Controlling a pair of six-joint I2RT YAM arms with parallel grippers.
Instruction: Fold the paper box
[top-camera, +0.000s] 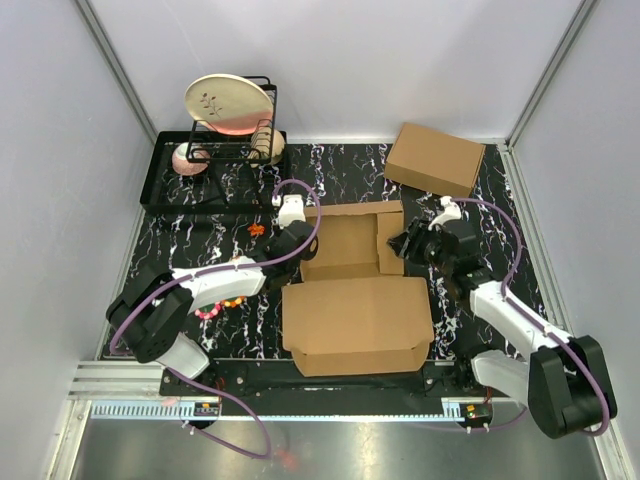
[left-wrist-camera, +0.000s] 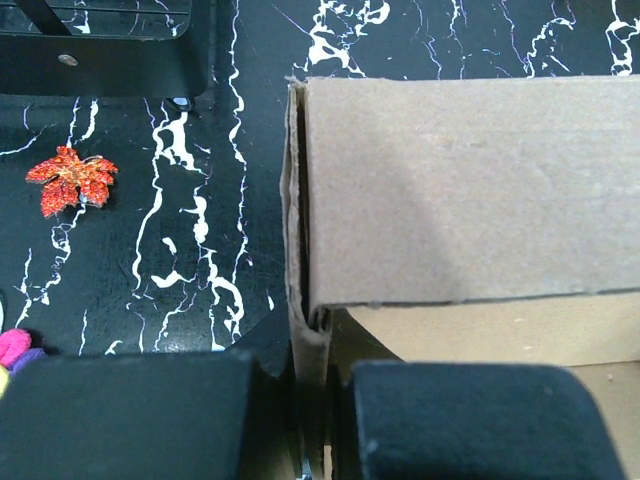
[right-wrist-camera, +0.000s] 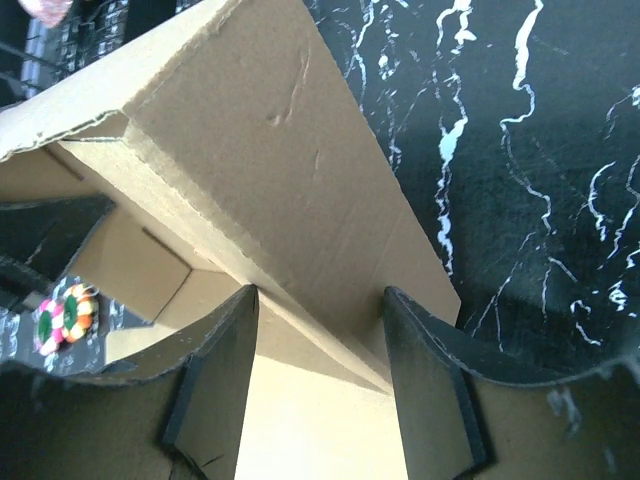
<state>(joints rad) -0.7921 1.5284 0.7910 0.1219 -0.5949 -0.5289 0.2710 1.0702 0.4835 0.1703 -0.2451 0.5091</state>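
The black marbled table (top-camera: 350, 175) carries the paper box (top-camera: 355, 320) at its middle, between the two arms. The box is half formed, its broad lid panel lying flat toward the bases. The right gripper (right-wrist-camera: 320, 330) straddles the box's right wall with jaws apart; whether they press it I cannot tell. The left gripper (left-wrist-camera: 318, 400) is clamped tight on the left wall. A small red maple leaf (left-wrist-camera: 70, 178) lies on the table to the left of the box.

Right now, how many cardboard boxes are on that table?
2. The paper box, only partly folded, lies in the middle of the table. A closed cardboard box sits at the far right corner. Nothing suggests another is hidden.
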